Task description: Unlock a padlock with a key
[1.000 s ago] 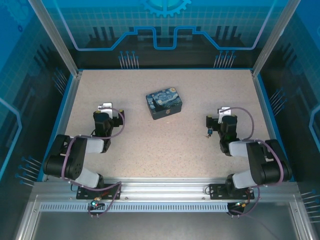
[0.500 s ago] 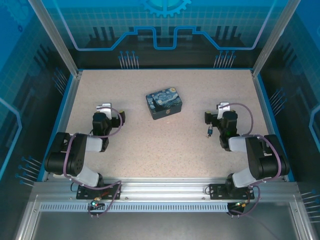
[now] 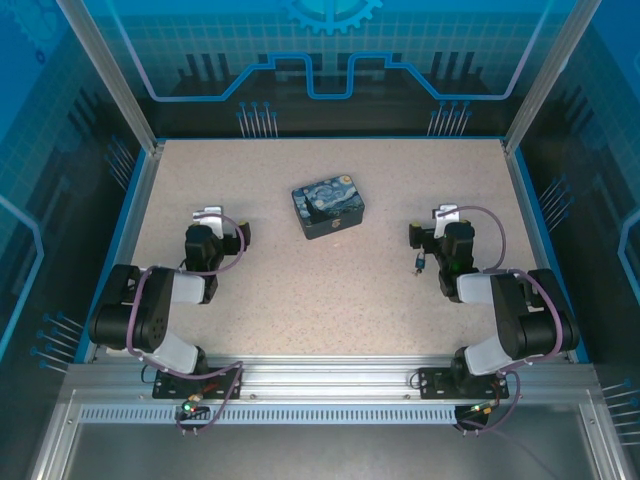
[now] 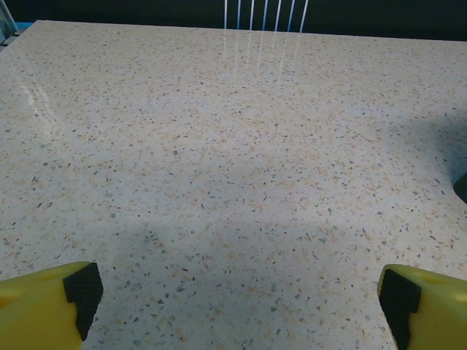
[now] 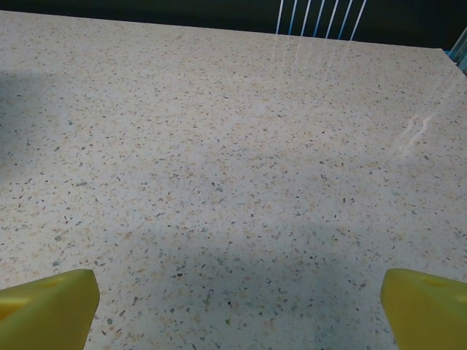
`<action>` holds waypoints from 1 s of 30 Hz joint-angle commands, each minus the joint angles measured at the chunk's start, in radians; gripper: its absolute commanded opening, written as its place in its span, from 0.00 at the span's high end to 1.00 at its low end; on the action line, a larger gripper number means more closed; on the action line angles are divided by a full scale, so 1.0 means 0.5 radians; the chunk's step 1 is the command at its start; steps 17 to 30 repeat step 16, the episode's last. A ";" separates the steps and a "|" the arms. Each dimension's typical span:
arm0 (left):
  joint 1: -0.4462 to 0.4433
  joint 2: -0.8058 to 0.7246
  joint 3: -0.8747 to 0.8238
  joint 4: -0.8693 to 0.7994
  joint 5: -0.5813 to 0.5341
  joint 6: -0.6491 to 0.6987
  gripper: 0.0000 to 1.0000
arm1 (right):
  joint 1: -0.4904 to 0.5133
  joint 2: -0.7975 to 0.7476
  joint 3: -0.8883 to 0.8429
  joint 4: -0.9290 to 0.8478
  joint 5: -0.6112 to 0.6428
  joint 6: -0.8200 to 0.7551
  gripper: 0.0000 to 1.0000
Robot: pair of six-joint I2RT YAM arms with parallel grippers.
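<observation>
The padlock and the key are close to my right gripper. My left gripper (image 3: 208,214) rests low over the table's left half, left of the printed box, with its jaws wide open. In its wrist view the yellow fingers (image 4: 44,305) sit at the bottom corners, and the left gripper (image 4: 237,295) has bare speckled table between them. My right gripper (image 3: 447,213) stands to the right of the box and is also open. In the right wrist view, the right gripper (image 5: 241,299) has nothing between its yellow fingertips (image 5: 47,302).
A dark blue swirl-printed box (image 3: 328,208) lies shut near the middle of the speckled table (image 3: 330,290). Blue rails and transparent walls border the table on the left (image 3: 138,190), right (image 3: 525,190) and far sides.
Both arms shifted a little about a second ago, the right gripper slightly away from me. Both have stayed still since, and the box has not moved.
</observation>
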State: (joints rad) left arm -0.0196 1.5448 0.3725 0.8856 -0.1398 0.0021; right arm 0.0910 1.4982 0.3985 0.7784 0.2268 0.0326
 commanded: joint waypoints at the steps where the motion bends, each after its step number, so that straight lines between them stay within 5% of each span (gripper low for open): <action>1: 0.008 0.009 0.028 0.047 0.042 -0.004 0.01 | -0.002 0.010 0.031 0.023 -0.006 -0.019 0.00; 30: 0.006 0.009 0.028 0.045 0.043 -0.004 0.01 | -0.018 0.013 0.045 -0.003 -0.111 -0.043 0.00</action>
